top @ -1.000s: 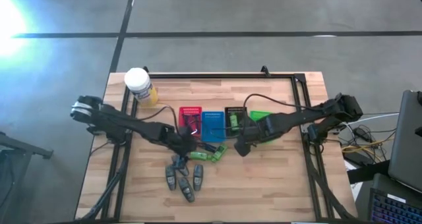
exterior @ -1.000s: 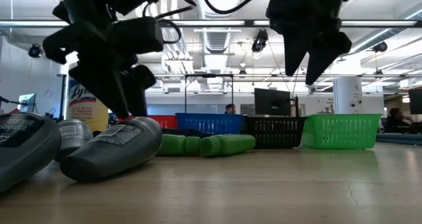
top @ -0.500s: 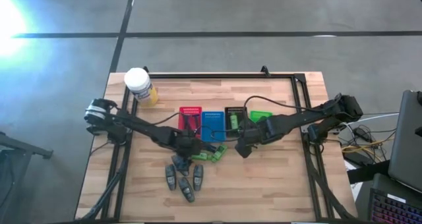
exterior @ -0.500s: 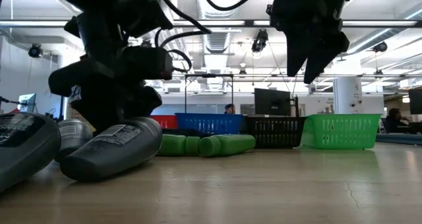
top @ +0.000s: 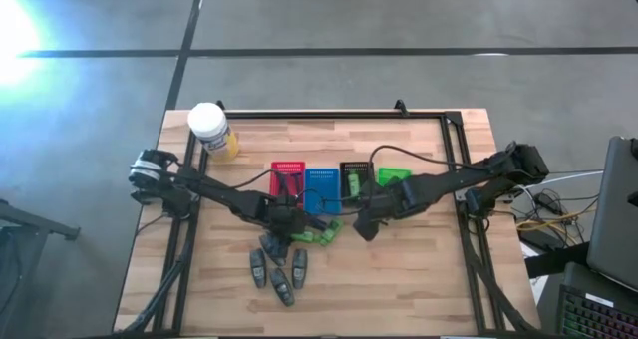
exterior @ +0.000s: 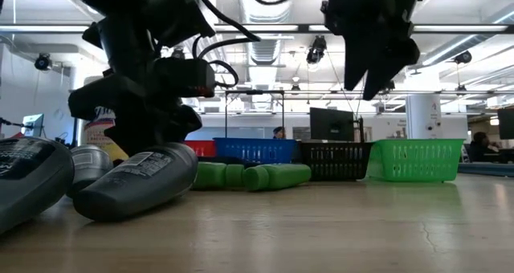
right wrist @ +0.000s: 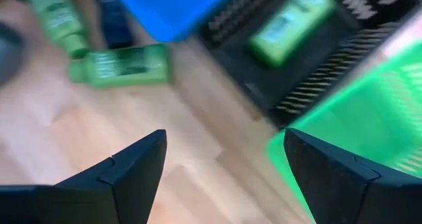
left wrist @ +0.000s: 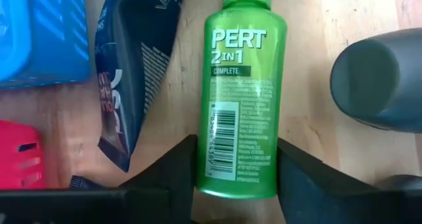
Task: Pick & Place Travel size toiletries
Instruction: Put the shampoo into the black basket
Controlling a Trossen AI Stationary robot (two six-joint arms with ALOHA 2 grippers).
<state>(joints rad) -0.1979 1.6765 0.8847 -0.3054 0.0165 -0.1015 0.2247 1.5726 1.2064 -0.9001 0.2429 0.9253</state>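
Note:
A bright green tube (left wrist: pixel 241 85) marked PERT lies flat on the wooden table, and my left gripper (left wrist: pixel 237 161) is shut on its bottom end. Beside it lie a dark navy sachet (left wrist: pixel 138 66) and a grey tube (left wrist: pixel 379 85). In the high view my left gripper (top: pixel 286 227) is low among the green tubes (top: pixel 317 234), just beyond the grey tubes (top: pixel 274 269). My right gripper (top: pixel 364 224) hangs open above the table with nothing between its fingers, near the black basket (top: pixel 354 177), which holds a green tube (right wrist: pixel 290 23). My left gripper pinches the green tube's two long sides near its bottom end (left wrist: pixel 208 165) between its two fingers. The fingers come slanting down from above and stand on either side of that end. The tube lies flat on the table, its cap end pointing away from the fingers.
Red (top: pixel 288 174), blue (top: pixel 321 186), black and green (top: pixel 392 176) baskets stand in a row mid-table. A white-lidded yellow jar (top: pixel 209 130) stands at the far left corner. A black frame (top: pixel 329 114) runs along the table's far edge. Bare wood (top: pixel 399 279) lies near right.
My left gripper has come down toward the table among the green and grey tubes and now stays low there. My right gripper has kept its place above the table and has rolled a little about its own line. The tubes have not moved.

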